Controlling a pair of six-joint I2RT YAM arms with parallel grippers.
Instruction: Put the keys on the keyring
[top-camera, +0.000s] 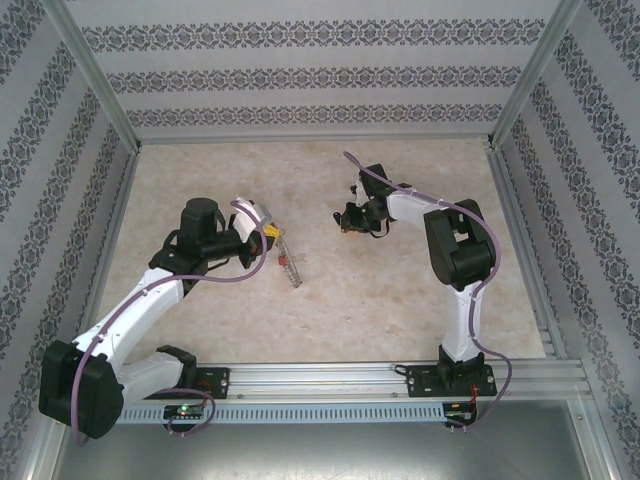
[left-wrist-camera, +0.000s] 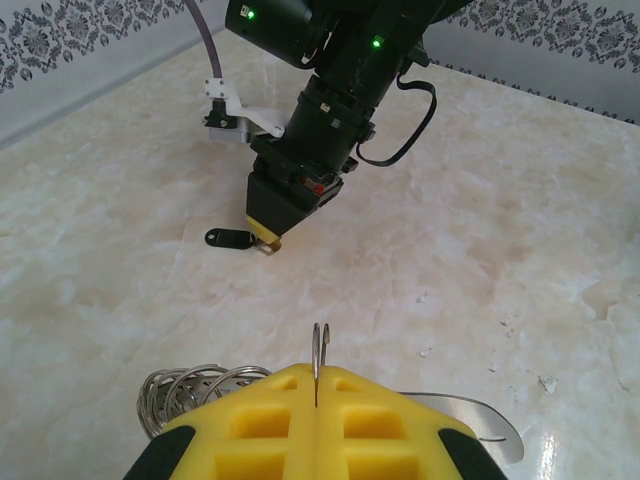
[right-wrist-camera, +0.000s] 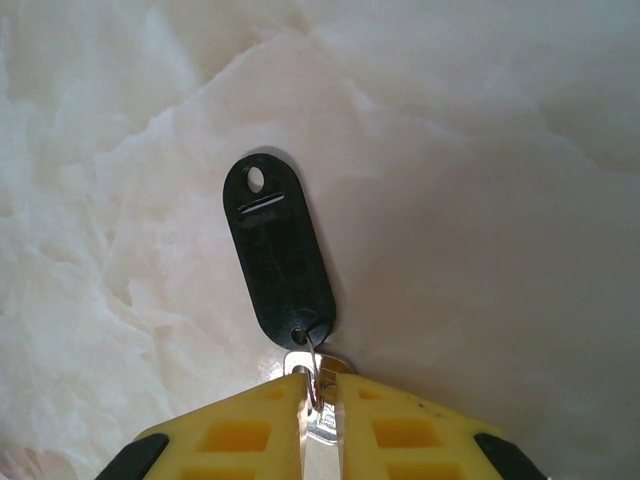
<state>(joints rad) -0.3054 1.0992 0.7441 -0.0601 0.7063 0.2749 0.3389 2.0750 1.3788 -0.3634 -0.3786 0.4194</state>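
Observation:
My left gripper (top-camera: 272, 236) (left-wrist-camera: 318, 378) is shut on the keyring (top-camera: 290, 268), whose thin double wire (left-wrist-camera: 319, 345) sticks up between the yellow pads. In the top view the ring slants down and right of the fingers, with small red pieces on it. A key (right-wrist-camera: 322, 415) with a black oval tag (right-wrist-camera: 279, 255) lies on the marble. My right gripper (right-wrist-camera: 320, 385) (top-camera: 349, 222) points down at the table and is partly open around the key's silvery head. From the left wrist view that gripper (left-wrist-camera: 266, 243) touches down beside the black tag (left-wrist-camera: 228, 238).
Coiled wire rings (left-wrist-camera: 190, 388) bunch under my left fingers at lower left, and a flat silvery piece (left-wrist-camera: 480, 420) shows at lower right. The marble tabletop (top-camera: 400, 290) is walled by patterned panels (top-camera: 310, 70) at the back and sides. A metal rail (top-camera: 330, 380) runs along the near edge.

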